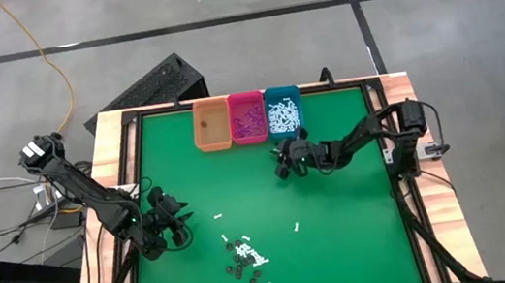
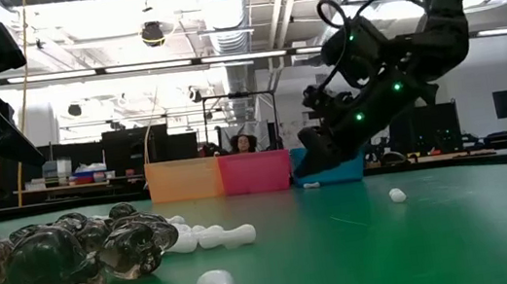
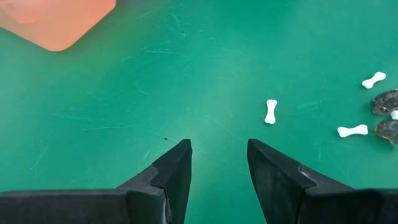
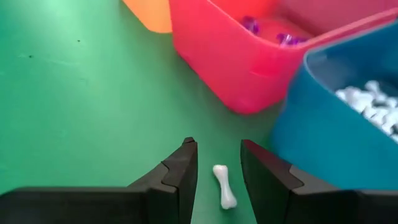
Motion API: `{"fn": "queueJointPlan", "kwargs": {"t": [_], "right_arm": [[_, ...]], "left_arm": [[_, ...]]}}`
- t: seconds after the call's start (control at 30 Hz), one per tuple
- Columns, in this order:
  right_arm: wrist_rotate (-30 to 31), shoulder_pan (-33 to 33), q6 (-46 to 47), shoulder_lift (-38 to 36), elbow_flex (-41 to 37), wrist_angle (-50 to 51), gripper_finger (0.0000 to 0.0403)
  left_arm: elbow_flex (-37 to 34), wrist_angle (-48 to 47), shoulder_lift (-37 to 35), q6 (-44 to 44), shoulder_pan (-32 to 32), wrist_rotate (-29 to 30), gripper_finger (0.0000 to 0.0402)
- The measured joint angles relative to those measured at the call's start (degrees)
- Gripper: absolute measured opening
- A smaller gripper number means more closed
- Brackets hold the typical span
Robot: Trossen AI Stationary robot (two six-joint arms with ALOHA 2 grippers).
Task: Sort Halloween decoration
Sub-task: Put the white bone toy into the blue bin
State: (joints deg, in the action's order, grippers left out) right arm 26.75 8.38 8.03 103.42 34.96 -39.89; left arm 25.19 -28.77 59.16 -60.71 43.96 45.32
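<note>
Right wrist: glossy white bone [image 4: 224, 185], smooth felt [image 4: 81, 99]

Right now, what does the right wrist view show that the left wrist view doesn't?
Only the right wrist view shows the pink plastic bin holding purple bits, the teal plastic bin of white sticks, and one white bone-shaped stick on the mat between the open right gripper fingers. Only the left wrist view shows three loose white bones, dark pieces and the open, empty left gripper. Both show the orange plastic bin and green mat.
</note>
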Motion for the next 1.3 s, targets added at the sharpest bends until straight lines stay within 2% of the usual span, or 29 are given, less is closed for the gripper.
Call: {"fn": "queueJointPlan", "kwargs": {"t": [0.17,0.43,0.5,0.7,1.1,1.3], "right_arm": [[-7.6,3.0,2.7,-0.1,0.0,4.0,0.015],[-7.8,4.0,4.0,-0.3,0.1,7.8,0.0143],[-7.3,3.3,4.2,-0.3,0.1,8.3,0.0123],[-7.1,2.0,5.7,-0.4,0.3,12.3,0.0019],[-6.5,-1.5,8.2,-1.6,1.2,11.1,0.0016],[-6.4,-1.8,5.6,-9.8,2.2,10.9,0.0016]], "left_arm": [[0.0,0.0,0.0,0.0,0.0,0.2,0.0148],[0.0,0.0,0.0,-0.1,0.0,-0.1,0.0148],[0.0,0.0,0.0,-0.1,0.0,0.0,0.0148],[0.0,0.0,0.0,-0.2,0.0,0.1,0.0148],[0.0,0.0,0.0,-0.9,0.0,0.1,0.0148],[0.0,0.0,0.0,-1.3,0.0,-0.2,0.0148]]}}
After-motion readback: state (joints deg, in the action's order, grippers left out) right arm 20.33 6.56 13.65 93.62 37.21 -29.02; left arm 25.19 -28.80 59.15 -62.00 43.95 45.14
